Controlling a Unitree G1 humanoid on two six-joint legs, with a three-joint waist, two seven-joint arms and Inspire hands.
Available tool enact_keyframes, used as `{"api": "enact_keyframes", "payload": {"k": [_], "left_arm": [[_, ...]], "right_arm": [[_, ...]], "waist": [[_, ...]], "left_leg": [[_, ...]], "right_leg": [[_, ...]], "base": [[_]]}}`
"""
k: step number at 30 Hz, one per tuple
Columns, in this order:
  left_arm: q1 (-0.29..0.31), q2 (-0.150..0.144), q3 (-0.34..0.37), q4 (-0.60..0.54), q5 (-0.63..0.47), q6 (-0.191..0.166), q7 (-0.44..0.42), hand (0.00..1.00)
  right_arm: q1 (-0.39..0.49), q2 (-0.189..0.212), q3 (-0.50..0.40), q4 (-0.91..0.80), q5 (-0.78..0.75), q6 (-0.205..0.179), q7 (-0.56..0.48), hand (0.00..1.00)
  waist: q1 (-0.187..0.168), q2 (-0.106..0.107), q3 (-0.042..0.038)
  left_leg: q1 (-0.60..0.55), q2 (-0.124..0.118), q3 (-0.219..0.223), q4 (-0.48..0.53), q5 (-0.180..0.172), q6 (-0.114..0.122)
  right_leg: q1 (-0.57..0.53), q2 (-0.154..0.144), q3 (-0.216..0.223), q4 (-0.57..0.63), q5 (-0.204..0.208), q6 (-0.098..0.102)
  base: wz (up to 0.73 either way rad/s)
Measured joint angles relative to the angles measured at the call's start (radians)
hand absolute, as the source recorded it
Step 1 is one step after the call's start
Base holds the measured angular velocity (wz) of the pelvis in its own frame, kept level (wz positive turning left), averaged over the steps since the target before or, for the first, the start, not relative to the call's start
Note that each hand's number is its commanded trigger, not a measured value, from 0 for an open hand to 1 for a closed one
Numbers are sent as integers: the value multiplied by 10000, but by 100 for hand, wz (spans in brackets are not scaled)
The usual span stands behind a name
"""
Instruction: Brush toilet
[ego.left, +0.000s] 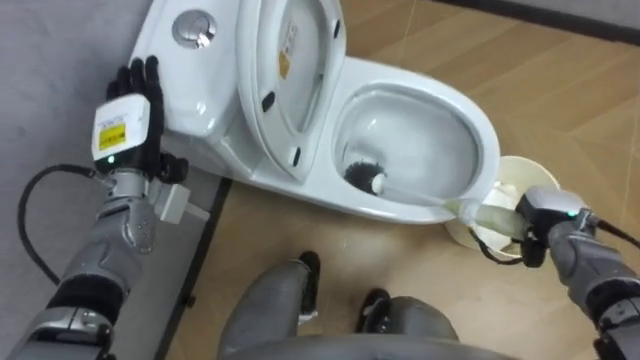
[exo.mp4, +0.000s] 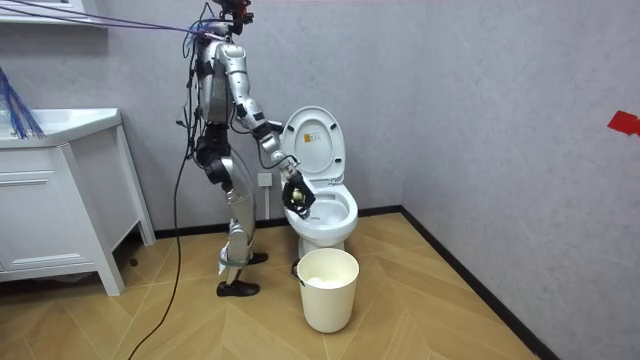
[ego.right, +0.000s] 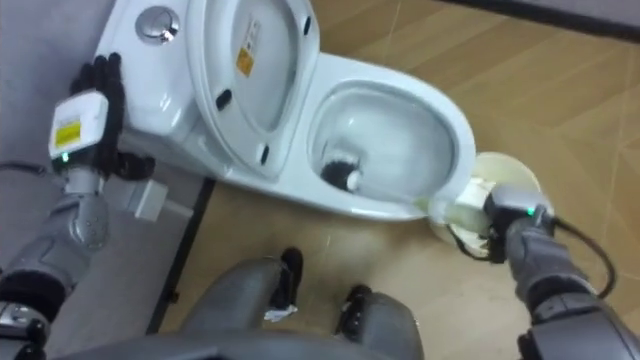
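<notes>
The white toilet (ego.left: 486, 128) stands before me with its lid and seat (ego.left: 290, 70) raised against the tank (ego.left: 170, 70). A toilet brush has its dark bristle head (ego.left: 362, 177) down in the bowl, and its pale handle (ego.left: 430, 197) runs over the rim to the right. My right hand (ego.left: 537, 214) is shut on the handle's end, just outside the rim. Beside the tank's left side, my left hand (ego.left: 130, 118) is held up with straight fingers and holds nothing. In the room view I stand upright at the toilet's side, right hand (exo.mp4: 297, 195) over the bowl.
A cream waste bin (exo.mp4: 328, 288) stands on the wood floor by the bowl, under my right hand. A small white box (ego.left: 180, 203) on the grey wall sits below my left hand. A white cabinet (exo.mp4: 60, 200) stands at the room view's left.
</notes>
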Motion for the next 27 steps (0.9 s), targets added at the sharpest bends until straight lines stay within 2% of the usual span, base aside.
{"api": "enact_keyframes", "payload": {"k": [1, 5, 7, 11, 14, 15, 19, 27], "left_arm": [[-213, 52, -128, -17, 0, -55, 72, 0], [-618, 113, -269, -306, -4, -105, 304, 0], [-918, 247, -527, -421, -84, -72, 560, 0], [-1185, 625, -942, -682, -179, 61, 765, 0], [-1429, 861, -1339, -962, -448, 205, 983, 0], [-1550, 940, -1521, -1020, -603, 204, 1037, 0], [-1677, 980, -1768, -1444, -1039, 292, 1241, 0], [-1743, 1132, -1742, -1836, -1154, 702, 1762, 0]], "right_arm": [[-134, -176, 118, 72, 23, 49, -56, 100], [-703, -712, 413, 55, -7, 94, -191, 100], [-1133, -886, 743, 57, -10, 324, -338, 100], [-1773, -1002, 1126, 31, 22, 382, -589, 100], [-2295, -1049, 1211, 42, 166, 402, -793, 100], [-2431, -1104, 1342, 43, 323, 407, -905, 100], [-2692, -1204, 1612, 36, 1439, 731, -949, 100], [-2868, -1219, 1618, 48, 3835, 905, -814, 100]], "waist": [[105, -36, 37], [274, -76, 75], [388, -114, 141], [424, -74, 169], [461, 6, 230], [498, 107, 285], [677, 176, 286], [655, 137, 309]], "left_leg": [[-259, -13, -5, 90, 3, 3], [-1183, -57, -25, 520, 97, 4], [-1732, -58, -55, 766, 172, -21], [-2401, -67, -161, 1067, 182, -39], [-2890, -116, -227, 1180, 324, -50], [-3043, -132, -247, 1256, 341, -53], [-3593, -203, -245, 1356, 386, -28], [-4315, -192, -33, 1577, 491, -65]], "right_leg": [[-315, -110, 1, 254, -58, -21], [-1319, -269, 14, 943, -165, -109], [-1891, -326, -3, 1292, -203, -176], [-2544, -411, -106, 1721, -282, -281], [-3050, -485, -160, 1905, -277, -313], [-3164, -507, -215, 1977, -273, -322], [-3807, -624, -135, 2340, -308, -336], [-4708, -719, 47, 2892, -371, -478]], "base": [[4], [4], [6], [4], [9], [8], [3], [0]]}}
